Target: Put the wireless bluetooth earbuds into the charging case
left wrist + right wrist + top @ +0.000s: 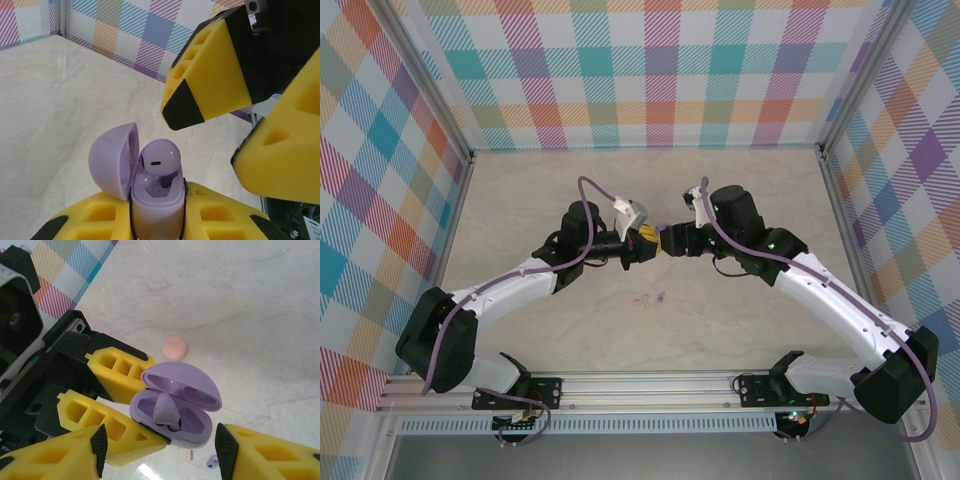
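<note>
My left gripper (156, 220) is shut on the base of a lilac charging case (155, 202), whose lid (112, 160) is hinged open. One lilac earbud (159, 159) sits partly in a slot, its rounded head sticking up out of the case. In the right wrist view the same earbud (165, 409) stands in the case (195, 432). My right gripper (162, 447) is open, its fingertips (99, 442) on either side of the case and touching nothing. In the top view both grippers (655, 243) meet above the middle of the table. A second lilac earbud (661, 296) and a pink one (642, 298) lie loose below them.
A round pink case (175, 348) lies shut on the marble table (250, 315) beyond the held case. The loose lilac earbud (212, 462) and a pink stem (190, 455) lie under the grippers. Plaid walls (660, 70) enclose the table on three sides.
</note>
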